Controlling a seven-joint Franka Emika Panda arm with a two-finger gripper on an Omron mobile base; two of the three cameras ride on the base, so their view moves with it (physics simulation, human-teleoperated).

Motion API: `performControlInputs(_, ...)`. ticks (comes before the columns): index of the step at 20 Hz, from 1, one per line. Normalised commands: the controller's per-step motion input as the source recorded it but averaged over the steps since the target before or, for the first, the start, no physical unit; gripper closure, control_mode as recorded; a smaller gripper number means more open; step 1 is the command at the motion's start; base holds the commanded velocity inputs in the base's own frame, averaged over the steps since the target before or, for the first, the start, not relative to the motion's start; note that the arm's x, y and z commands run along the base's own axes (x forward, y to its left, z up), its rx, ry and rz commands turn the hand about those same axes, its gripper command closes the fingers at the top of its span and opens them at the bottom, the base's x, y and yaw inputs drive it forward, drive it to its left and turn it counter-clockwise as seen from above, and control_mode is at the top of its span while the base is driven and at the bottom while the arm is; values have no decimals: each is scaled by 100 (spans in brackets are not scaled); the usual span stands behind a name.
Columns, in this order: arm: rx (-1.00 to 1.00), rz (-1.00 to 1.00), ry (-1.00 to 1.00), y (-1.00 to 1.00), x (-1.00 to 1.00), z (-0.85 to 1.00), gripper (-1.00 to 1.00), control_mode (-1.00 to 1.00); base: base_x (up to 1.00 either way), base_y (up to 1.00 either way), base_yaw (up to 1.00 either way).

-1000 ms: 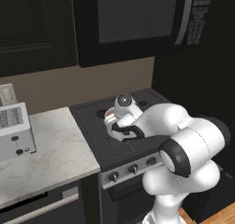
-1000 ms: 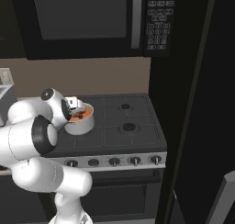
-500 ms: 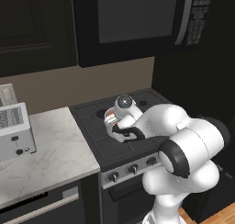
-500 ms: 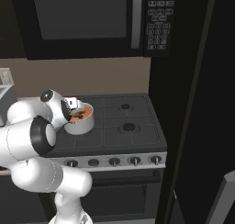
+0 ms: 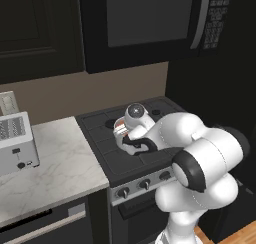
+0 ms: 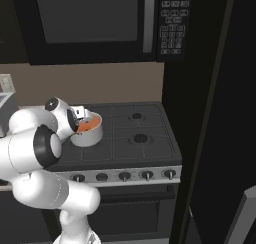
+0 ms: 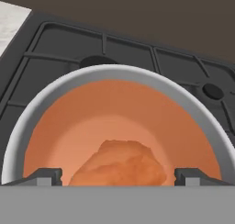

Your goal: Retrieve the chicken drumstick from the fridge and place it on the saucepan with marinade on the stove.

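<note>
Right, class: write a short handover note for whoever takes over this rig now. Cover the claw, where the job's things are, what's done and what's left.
Claw: open, holding nothing, poised just above the saucepan, fingertips either side of the meat.
Chicken drumstick: lying in the orange-red marinade inside the saucepan.
Saucepan: on the stove, over its front left burner, seen from the right base view.
Fridge: to the right of the stove.
Done: drumstick is in the pan and released.
Left: probably just lift the arm clear of the pan.
</note>
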Motion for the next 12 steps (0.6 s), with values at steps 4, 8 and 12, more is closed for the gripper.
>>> performControlInputs(4, 0, 0, 2, 0, 2, 0, -100, -100, 0, 0, 0)
performControlInputs(8, 0, 0, 12, 0, 0, -6, -100, -100, 0, 0, 0)
performControlInputs(12, 2, -1, 0, 0, 0, 18, -100, -100, 0, 0, 0)
